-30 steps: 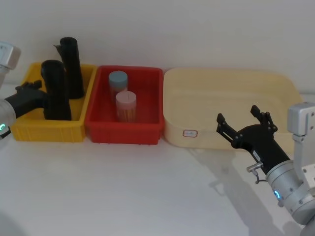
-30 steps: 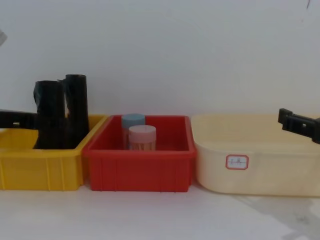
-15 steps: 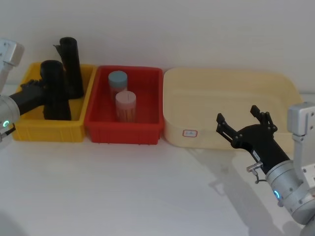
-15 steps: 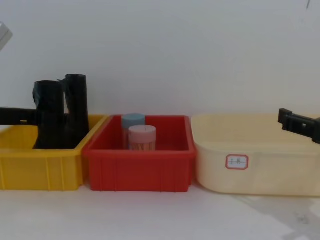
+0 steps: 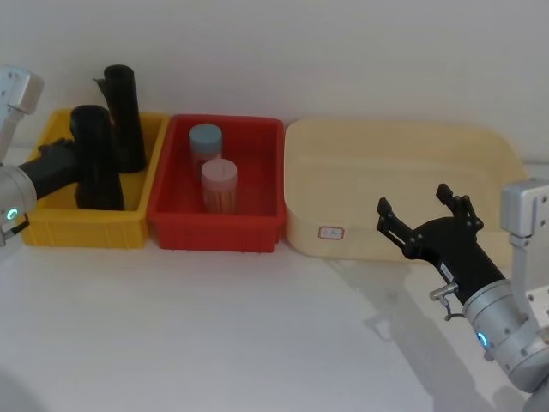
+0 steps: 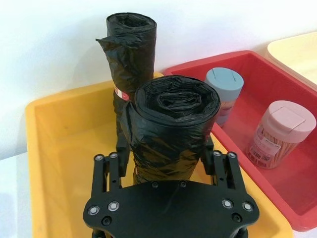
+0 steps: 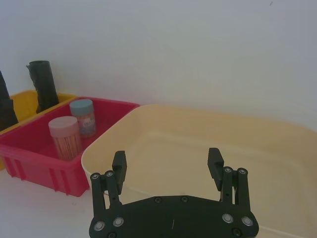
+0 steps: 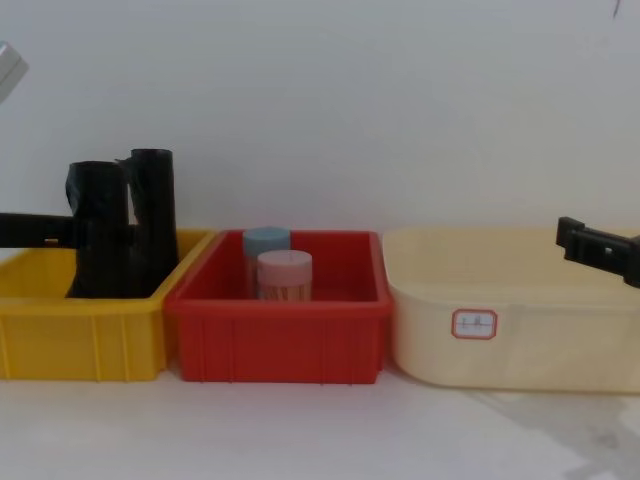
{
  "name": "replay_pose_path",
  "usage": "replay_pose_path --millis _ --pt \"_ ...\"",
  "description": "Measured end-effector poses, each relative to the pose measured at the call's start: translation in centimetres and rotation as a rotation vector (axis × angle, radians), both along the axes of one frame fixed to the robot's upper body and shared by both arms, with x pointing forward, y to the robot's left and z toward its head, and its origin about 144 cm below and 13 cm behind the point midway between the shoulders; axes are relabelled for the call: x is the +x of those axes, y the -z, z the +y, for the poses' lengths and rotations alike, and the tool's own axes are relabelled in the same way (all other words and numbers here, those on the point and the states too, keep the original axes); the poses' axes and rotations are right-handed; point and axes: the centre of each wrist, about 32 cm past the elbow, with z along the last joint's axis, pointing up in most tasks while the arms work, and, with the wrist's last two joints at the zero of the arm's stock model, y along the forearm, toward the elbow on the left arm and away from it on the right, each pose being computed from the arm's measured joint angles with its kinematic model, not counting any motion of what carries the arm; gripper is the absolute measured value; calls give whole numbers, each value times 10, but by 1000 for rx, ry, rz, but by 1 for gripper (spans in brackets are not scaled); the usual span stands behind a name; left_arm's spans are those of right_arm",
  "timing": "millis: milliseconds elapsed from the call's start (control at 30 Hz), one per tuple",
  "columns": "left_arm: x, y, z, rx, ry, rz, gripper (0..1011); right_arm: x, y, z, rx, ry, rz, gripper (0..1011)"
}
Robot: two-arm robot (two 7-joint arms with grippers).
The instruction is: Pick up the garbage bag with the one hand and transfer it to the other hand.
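Left gripper [image 6: 165, 148]: straddles the garbage bag [image 6: 173, 114] around its middle, fingers [image 6: 110, 171] pressed to both flanks, so seemingly closed on it. Holds it upright, base down inside the yellow bin [image 6: 54, 148]; not yet lifted clear, as far as can be judged. Step in hand: the pick-up, at the grip. Calls next for a straight rise until the roll's foot clears the bin wall, then a carry rightward toward the other gripper. Right gripper [image 5: 416, 202]: hovers well apart to the right, spread wide and holding nothing, in front of the cream tub [image 5: 480, 146]. Just behind the gripped roll, nearly touching: a slimmer black roll [image 6: 130, 44] with a loose flap, liable to be dragged or tipped on the way up. Between the two grippers: a red bin [image 5: 214, 233] with a blue-lidded jar [image 5: 205, 137] and a pink-lidded toothpick jar [image 5: 220, 184], both low enough to pass over once raised. Needs enough roll left free above or below the fingers for the second grasp.
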Motion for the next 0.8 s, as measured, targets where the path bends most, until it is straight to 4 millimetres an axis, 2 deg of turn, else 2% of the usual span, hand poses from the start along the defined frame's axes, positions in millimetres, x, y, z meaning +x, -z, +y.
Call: replay_pose_path --millis 67,100,133,267,467,800 --pt "0 0 0 0 0 0 816 0 0 0 0 0 0 1001" --pt "0 0 0 -1 1 0 755 0 0 0 0 0 0 1001" --pt "0 0 0 -1 1 0 755 0 0 0 0 0 0 1001" --pt "0 0 0 -1 1 0 619 0 0 0 0 0 0 1001" --pt "1 0 0 -2 2 0 548 0 0 0 0 0 0 1001" --pt "1 0 -1 -3 3 1 494 4 0 2 -6 -13 1 1001"
